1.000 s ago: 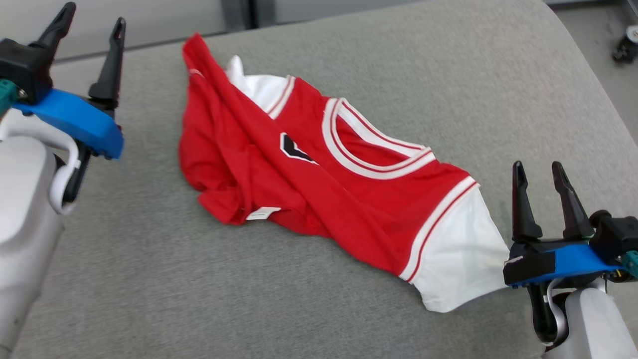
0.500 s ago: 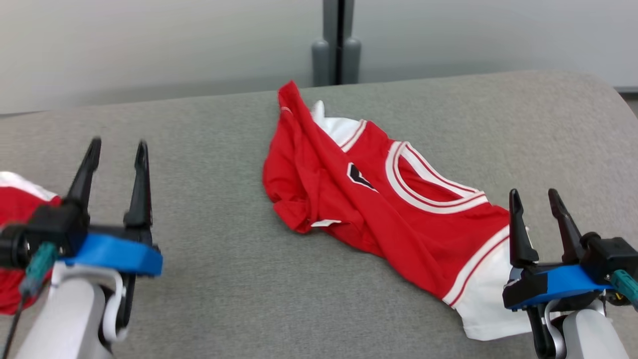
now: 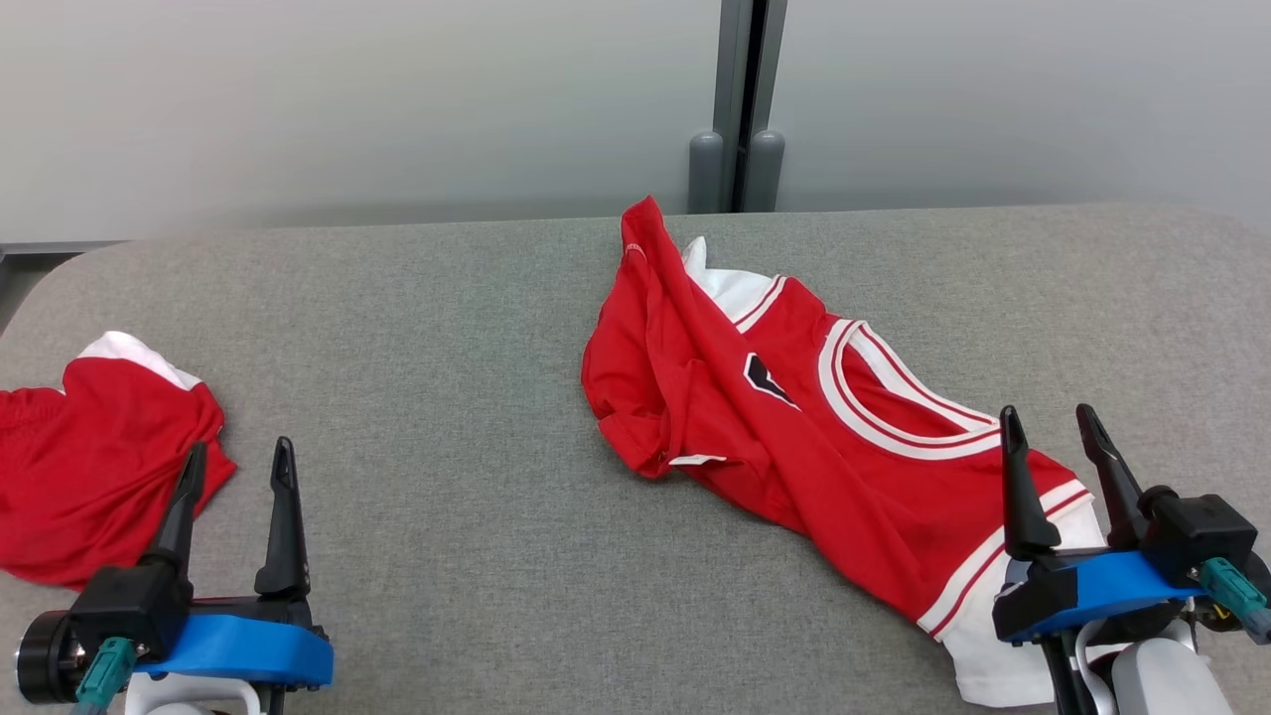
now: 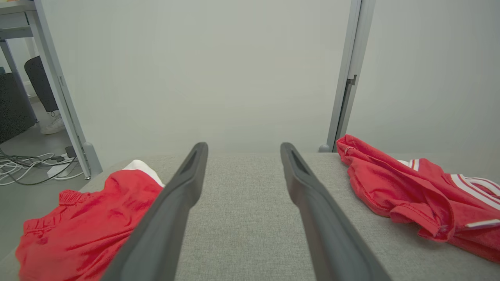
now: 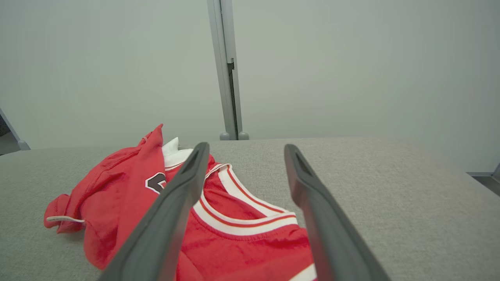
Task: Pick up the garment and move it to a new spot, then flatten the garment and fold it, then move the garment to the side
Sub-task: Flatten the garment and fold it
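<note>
- The red jersey (image 3: 814,437) lies crumpled on the tabletop (image 3: 447,397), long axis slanting from far middle to near right
- Its white sleeve end is just beside the right hand (image 3: 1048,417), spread and empty; the left hand (image 3: 238,452), likewise spread, sits well apart by a second red garment (image 3: 89,477)
- Since the earlier picture the camera swung, bringing the second red garment into view; the red jersey looks unmoved

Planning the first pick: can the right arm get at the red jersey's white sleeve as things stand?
Probably yes: the right tool is open and sits right by the red jersey, at its white sleeve, with nothing lying between them on the grey surface.
</note>
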Tool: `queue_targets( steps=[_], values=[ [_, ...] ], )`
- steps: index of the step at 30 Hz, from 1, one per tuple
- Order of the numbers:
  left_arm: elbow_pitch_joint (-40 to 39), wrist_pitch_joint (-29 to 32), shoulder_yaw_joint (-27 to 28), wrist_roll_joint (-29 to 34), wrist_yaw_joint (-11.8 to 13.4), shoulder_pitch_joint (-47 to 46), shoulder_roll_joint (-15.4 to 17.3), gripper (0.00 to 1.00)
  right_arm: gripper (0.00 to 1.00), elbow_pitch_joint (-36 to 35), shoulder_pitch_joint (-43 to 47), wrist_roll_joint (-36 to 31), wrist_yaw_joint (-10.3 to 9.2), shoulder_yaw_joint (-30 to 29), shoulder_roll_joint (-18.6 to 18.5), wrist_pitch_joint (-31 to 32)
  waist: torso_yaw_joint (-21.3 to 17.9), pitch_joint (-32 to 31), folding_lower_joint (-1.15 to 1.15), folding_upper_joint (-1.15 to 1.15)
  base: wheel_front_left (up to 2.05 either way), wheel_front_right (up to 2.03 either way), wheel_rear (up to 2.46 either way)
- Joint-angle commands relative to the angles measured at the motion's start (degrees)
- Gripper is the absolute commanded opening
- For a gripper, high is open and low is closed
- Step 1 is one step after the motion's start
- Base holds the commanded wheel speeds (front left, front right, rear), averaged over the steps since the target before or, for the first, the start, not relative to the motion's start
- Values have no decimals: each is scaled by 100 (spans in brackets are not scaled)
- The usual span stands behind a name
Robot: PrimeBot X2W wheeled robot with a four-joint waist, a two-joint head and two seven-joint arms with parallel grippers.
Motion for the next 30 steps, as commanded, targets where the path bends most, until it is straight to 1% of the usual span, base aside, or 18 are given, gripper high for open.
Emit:
queue_targets(
  steps=[1, 7, 11, 13, 16, 20, 25, 30],
  values=[
    [16, -14, 63, 66, -47, 26, -46, 100, 100, 21, 2, 9, 1, 16, -12, -18, -9, 0, 1, 0, 0, 0, 0],
    [57, -14, 79, 338, -303, -218, -161, 100, 100, 25, -64, 62, 1, 78, -12, -19, -154, 63, 1, 0, 0, 0, 0],
    [120, -14, -131, 474, -463, -519, -255, 100, 100, -15, -89, 110, 1, 93, -12, -19, -295, 136, 1, 0, 0, 0, 0],
    [138, -14, -210, 505, -497, -619, -270, 100, 100, -23, -101, 115, 1, 104, -12, -19, -334, 162, 1, 0, 0, 0, 0],
    [296, -13, -509, 553, -587, -943, -309, 100, 100, -37, -116, 139, 1, 115, -11, -19, -458, 248, 1, 0, 0, 0, 0],
    [638, -13, -965, 513, -642, -1381, -291, 100, 100, -89, -182, 181, 1, 142, -12, -19, -657, 404, 1, 0, 0, 0, 0],
    [1257, -13, -1665, 306, -642, -1710, -187, 100, 100, -153, -216, 235, 1, 184, -12, -19, -877, 597, 1, 0, 0, 0, 0],
    [1783, -14, -2338, 44, -644, -1907, -81, 100, 100, -207, -250, 278, 1, 176, -12, -19, -1005, 760, 1, 0, 0, 0, 0]
  ],
)
